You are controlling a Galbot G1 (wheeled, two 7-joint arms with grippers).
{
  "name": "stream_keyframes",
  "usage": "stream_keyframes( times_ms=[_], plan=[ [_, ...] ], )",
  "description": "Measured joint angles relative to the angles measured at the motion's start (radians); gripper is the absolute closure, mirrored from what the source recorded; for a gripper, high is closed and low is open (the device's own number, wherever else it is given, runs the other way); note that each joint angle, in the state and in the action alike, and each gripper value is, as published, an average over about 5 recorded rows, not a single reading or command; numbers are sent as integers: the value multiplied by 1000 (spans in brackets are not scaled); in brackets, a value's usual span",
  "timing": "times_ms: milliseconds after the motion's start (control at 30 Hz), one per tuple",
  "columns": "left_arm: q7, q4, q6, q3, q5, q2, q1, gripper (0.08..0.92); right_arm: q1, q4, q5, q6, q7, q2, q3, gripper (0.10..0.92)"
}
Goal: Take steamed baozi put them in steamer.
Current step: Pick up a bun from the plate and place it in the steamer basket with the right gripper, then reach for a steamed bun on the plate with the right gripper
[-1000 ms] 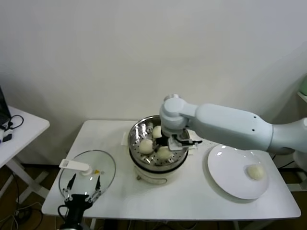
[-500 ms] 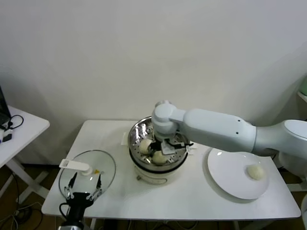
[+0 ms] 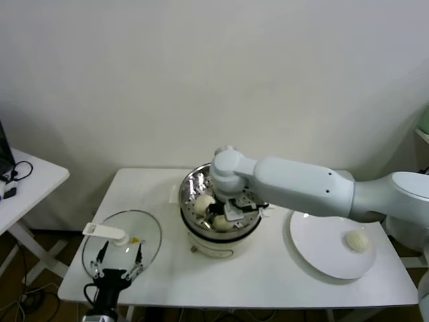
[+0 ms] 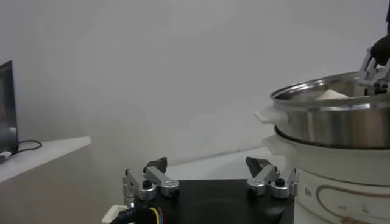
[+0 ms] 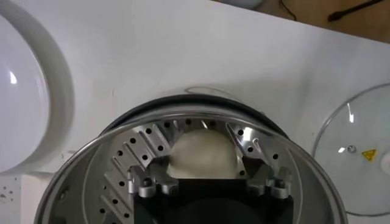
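Note:
The steamer (image 3: 190, 184) stands mid-table, a shiny perforated basket on a cream base. My right gripper (image 3: 228, 208) reaches down into it. In the right wrist view its jaws (image 5: 205, 159) stand open, with one off-white baozi (image 5: 201, 155) lying on the perforated floor (image 5: 131, 158) between the fingers. Two baozi (image 3: 203, 201) (image 3: 219, 223) show in the basket by the gripper in the head view. Another baozi (image 3: 357, 241) lies on the white plate (image 3: 322, 248) at the right. My left gripper (image 3: 115, 261) waits open and empty at the table's front left.
A glass lid (image 3: 124, 241) with a white handle lies flat at the front left, just behind the left gripper. The steamer (image 4: 329, 119) rises beside the left gripper (image 4: 205, 162). A second white table (image 3: 27, 181) stands off to the left.
My right arm has lowered a little further into the steamer with the baozi. Its jaws have opened, and the baozi now rests on the basket floor. The left arm has not moved.

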Motion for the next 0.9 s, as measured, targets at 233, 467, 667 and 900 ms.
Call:
stream_keyframes(
  times_ms=[233,467,667,900],
  plan=[
    [-1,1,1,6,3,-2,-3,177,0,15,-5,2,-1,-15,12,203],
    [-1,-3,3,4,5,-2,-6,177,16,32,13,4,-14,-34,33,203],
    [-1,-5,4,4,6,-2,-6,177,50,32,57,-7,-25,-58,58,203],
    [0,-6,4,5,9,0,-7,177,137,-19,204,-100,-22,-114,51,203]
  ],
)
